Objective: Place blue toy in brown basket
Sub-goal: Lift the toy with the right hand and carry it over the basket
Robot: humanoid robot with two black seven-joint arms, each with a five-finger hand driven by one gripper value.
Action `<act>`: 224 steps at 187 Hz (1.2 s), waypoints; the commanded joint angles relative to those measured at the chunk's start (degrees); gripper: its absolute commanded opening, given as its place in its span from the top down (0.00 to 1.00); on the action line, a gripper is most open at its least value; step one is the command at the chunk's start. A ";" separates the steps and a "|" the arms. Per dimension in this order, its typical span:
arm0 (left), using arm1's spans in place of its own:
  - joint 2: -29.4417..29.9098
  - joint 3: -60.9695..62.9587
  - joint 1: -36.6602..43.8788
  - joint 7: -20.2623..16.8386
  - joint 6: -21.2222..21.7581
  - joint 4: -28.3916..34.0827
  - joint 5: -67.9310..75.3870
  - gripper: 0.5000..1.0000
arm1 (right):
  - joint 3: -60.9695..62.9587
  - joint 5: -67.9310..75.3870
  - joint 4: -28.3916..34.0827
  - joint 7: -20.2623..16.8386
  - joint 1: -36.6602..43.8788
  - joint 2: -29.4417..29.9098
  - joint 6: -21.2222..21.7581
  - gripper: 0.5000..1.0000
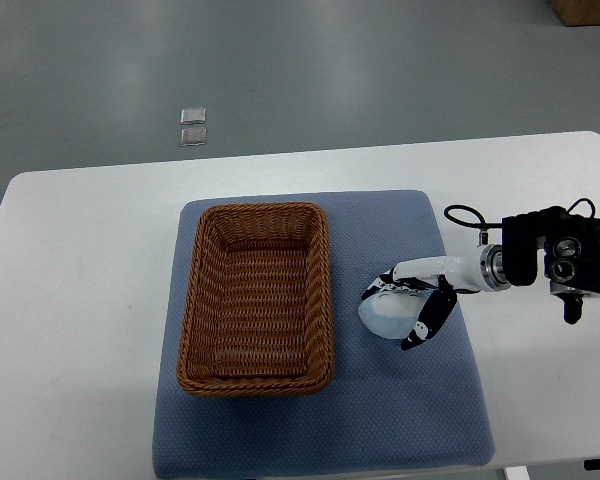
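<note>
- Reaching in from the picture's right edge, the right arm (540,262) lay across the white table (70,280), with its black wrist block and a looped black cable showing above the bare tabletop.
- The right hand (412,308) sat over the right part of the blue mat (380,420), its white and black fingers (428,322) curled around a pale blue toy (384,314).
- The fingers wrapped the toy from above and from the right side, so the hand was closed on it rather than spread; whether the toy touched the mat or was lifted clear of it could not be told.
- The toy was just beside the right rim of the brown basket (322,300), outside it, with a narrow strip of mat between them.
- The basket, woven and rectangular, stood on the left half of the mat with its long side running away from the robot; nothing lay inside it.
- The mat rested flat on the table, its near edge close to the table's near edge.
- Beyond the table, on the grey floor (380,70), two small clear squares (193,126) lay one next to the other.
</note>
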 commanded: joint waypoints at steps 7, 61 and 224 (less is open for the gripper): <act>0.00 0.09 0.00 0.09 0.01 -0.01 0.00 0.00 | -0.08 -1.35 -0.39 0.62 -0.57 0.48 -0.07 0.86; 0.00 0.09 0.00 0.01 0.01 -0.01 0.00 0.00 | 0.62 -3.02 -1.01 1.14 0.39 -1.37 -0.24 1.00; 0.00 0.00 0.00 0.01 0.01 -0.01 0.00 0.00 | -2.10 6.73 -18.14 2.73 18.06 26.40 -1.56 1.00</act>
